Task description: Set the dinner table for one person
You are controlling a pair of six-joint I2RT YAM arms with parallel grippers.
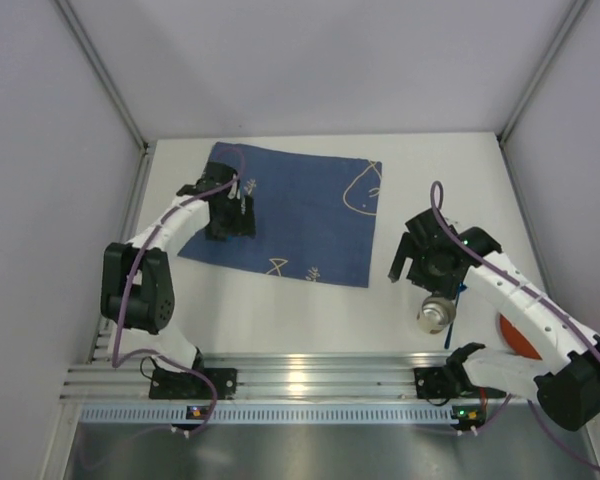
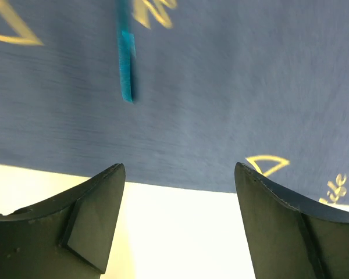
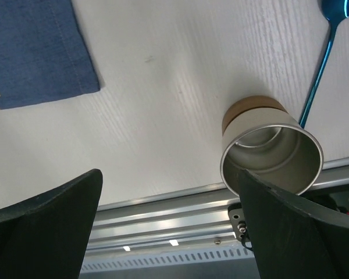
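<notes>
The white dinner table (image 1: 310, 320) carries a dark blue mat (image 1: 300, 215) with pale line drawings. My left gripper (image 1: 230, 228) hovers over the mat's left part, open and empty. In the left wrist view (image 2: 180, 174) the jaws stand wide apart above the mat's edge (image 2: 221, 87), and a thin teal utensil piece (image 2: 126, 64) lies blurred on the cloth ahead. My right gripper (image 1: 418, 278) is open and empty, just above a steel cup (image 1: 435, 315). In the right wrist view (image 3: 168, 180) the cup (image 3: 271, 145) stands upright beside the right finger.
A blue spoon (image 3: 320, 75) lies on the table right of the cup, also in the top view (image 1: 452, 322). An orange plate (image 1: 515, 340) shows partly under the right arm. The metal rail (image 1: 310, 380) runs along the near edge. Grey walls enclose the table.
</notes>
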